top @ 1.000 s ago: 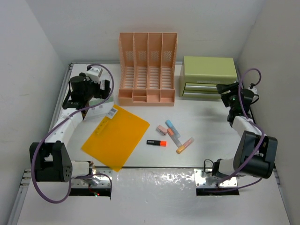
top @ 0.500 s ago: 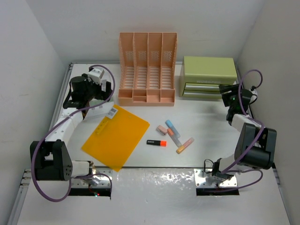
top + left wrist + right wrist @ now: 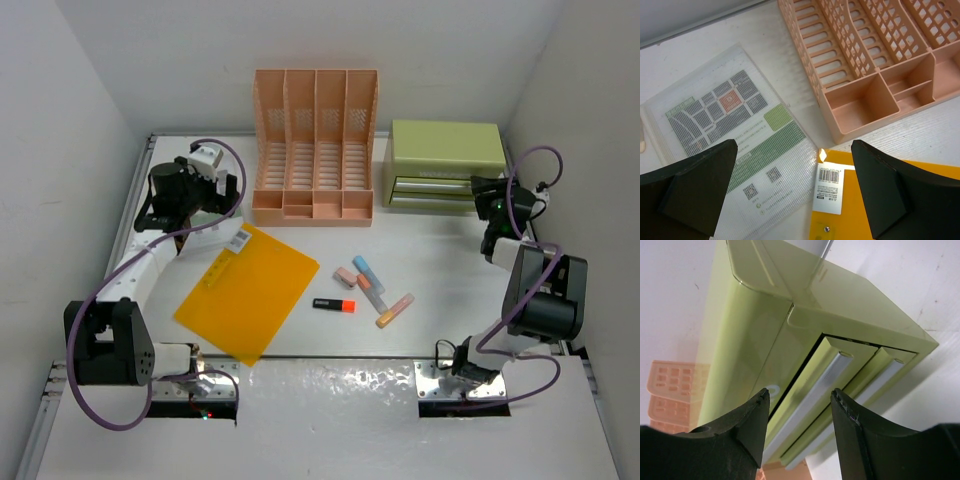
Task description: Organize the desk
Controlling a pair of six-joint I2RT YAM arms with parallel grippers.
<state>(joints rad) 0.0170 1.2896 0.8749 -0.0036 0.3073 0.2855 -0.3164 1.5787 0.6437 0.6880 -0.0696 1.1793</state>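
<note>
Drawer opening is likely being prepared | right gripper [image 3: 797, 405] is half open and closing, facing the top handle [image 3: 815, 390] of the green box [image 3: 755, 330], upper right | handle is best centred before closing fully | left gripper [image 3: 794, 150] open | desk [image 3: 440, 260] is filling mid-frame

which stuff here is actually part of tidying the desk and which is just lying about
Job: desk, orange folder, clear document sleeve, highlighters, peach file rack, green drawer box.
Just there: arm base plates, white walls.
</note>
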